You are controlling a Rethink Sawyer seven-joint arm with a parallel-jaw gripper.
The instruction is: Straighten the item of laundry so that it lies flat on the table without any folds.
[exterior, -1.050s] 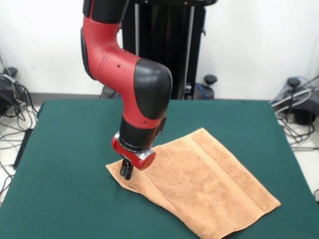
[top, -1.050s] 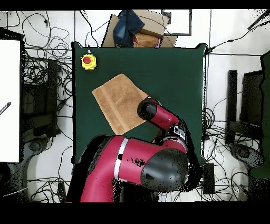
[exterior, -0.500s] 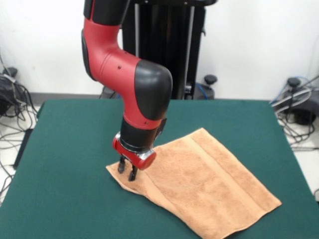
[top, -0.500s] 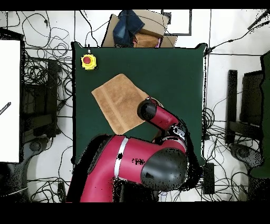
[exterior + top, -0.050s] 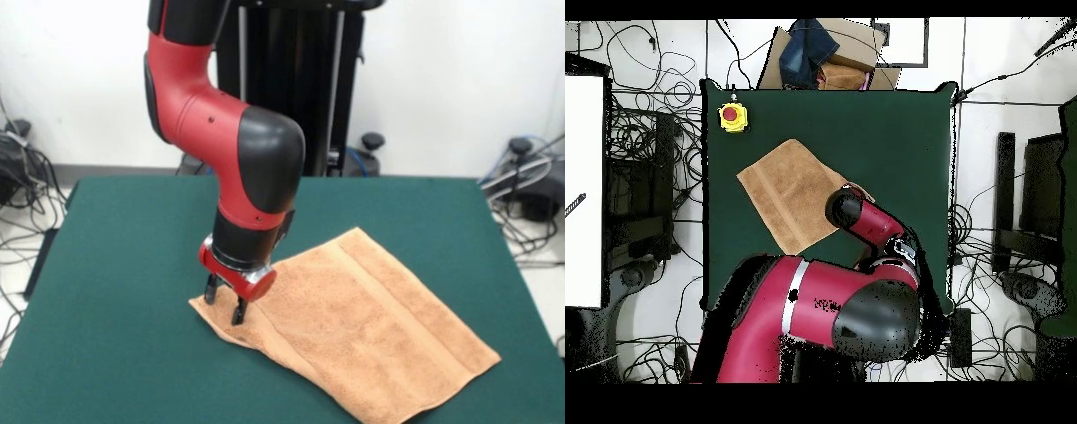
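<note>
The red and black arm descends from the top of the front view, bends at a black elbow joint, and points its wrist almost straight down over the bench. The gripper sits at the towel's corner nearest the bench's left edge in the front view. Its two dark fingers are spread apart with a visible gap between them, released and holding nothing; the tips are at or just above the cloth, and contact cannot be confirmed. In the overhead view the gripper is hidden beneath the arm's wrist, which covers one corner of the towel. The towel is a peach-orange terry rectangle, lying at an angle to the bench edges. In the front view it runs from near the bench's centre toward the near right corner. It lies mostly flat. A woven band stripe runs parallel to one short end, and a second line crosses the cloth near the gripper end. The corner under the gripper shows a slight ripple and a thickened edge. In the overhead view the towel occupies the bench's middle-left area, well apart from a yellow box with a red button at one bench corner.
</note>
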